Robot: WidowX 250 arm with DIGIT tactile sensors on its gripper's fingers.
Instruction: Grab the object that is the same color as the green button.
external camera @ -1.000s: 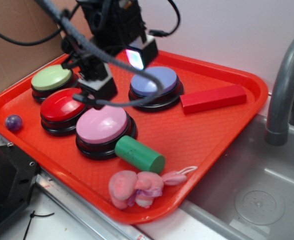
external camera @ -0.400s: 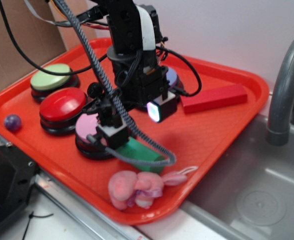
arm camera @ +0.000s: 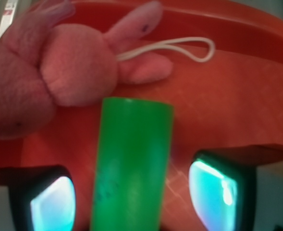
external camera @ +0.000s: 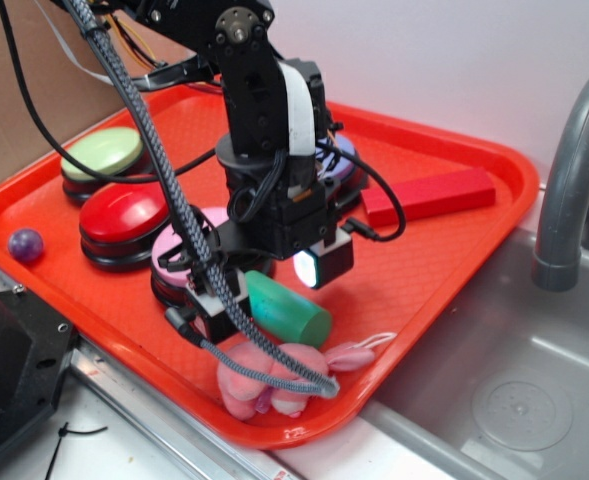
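The claw is spread wide, with the green block lying right between its two fingers, not touched yet. Just past the block sits a soft pink bunny. The block looks hard, light and smooth, so squeeze its round sides near the middle

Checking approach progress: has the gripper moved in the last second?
Yes. The gripper has come down from near the pink and blue buttons toward the tray's near edge, and now straddles the green cylinder, open.
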